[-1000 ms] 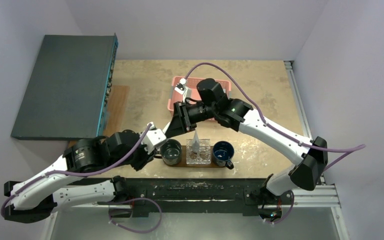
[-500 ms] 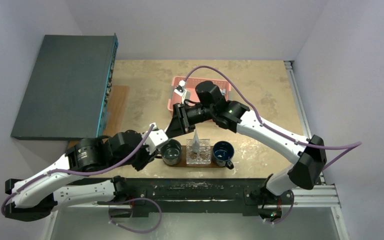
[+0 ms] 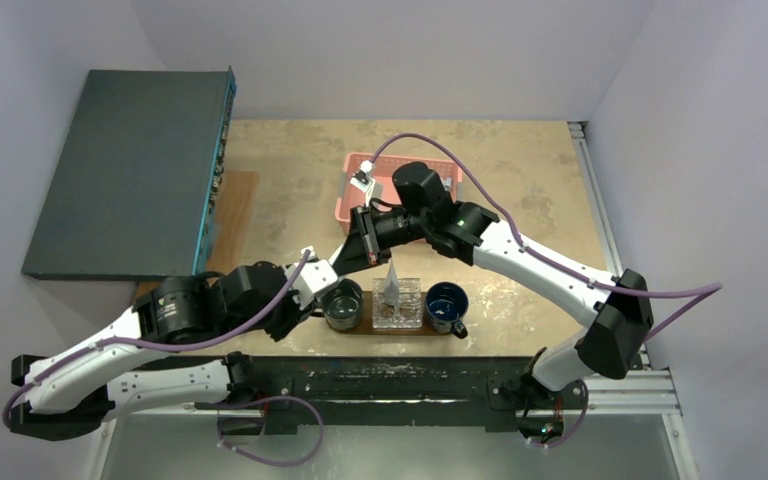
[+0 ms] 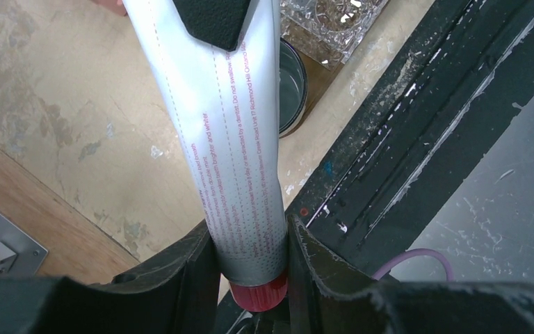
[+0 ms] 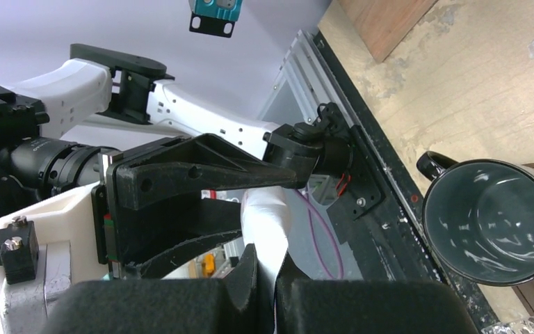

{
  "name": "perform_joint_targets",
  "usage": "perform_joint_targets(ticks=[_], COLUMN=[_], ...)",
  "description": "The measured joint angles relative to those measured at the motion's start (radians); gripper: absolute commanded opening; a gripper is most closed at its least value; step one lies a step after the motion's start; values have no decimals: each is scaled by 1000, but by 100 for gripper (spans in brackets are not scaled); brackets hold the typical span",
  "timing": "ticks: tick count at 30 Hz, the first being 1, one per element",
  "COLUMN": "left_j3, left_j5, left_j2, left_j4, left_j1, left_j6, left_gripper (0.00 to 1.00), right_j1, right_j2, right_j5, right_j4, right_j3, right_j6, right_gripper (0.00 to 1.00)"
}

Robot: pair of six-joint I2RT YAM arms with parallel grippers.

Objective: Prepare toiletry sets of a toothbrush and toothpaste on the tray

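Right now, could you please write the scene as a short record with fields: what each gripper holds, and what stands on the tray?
left gripper: jaws shut on the toothpaste tube, near its red cap
right gripper: jaws shut on the same tube's flat end
tube position: off the table, spanning both grippers, near the left mug
tray: carries the left mug, a clear glass holder and the right mug
pink basket: behind the tray, partly hidden by the right arm
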State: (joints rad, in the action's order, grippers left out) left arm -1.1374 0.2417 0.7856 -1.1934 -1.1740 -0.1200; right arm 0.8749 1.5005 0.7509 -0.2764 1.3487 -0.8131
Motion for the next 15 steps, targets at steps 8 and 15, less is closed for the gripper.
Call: perform_joint_targets(ticks=[8, 15], left_j3=[0, 0], left_j5=[1, -11], left_j2=[-1, 2], left_j4=[2, 34], left_j1=[0, -1], left_j6=[4, 3], left_gripper=[53, 62], right_j1=[-3, -3], right_j2=[0, -21], right_j5=[0, -35], right_j4=[-2, -48], right_j3=[-5, -5], right_j6=[20, 97], right_gripper=[0, 0])
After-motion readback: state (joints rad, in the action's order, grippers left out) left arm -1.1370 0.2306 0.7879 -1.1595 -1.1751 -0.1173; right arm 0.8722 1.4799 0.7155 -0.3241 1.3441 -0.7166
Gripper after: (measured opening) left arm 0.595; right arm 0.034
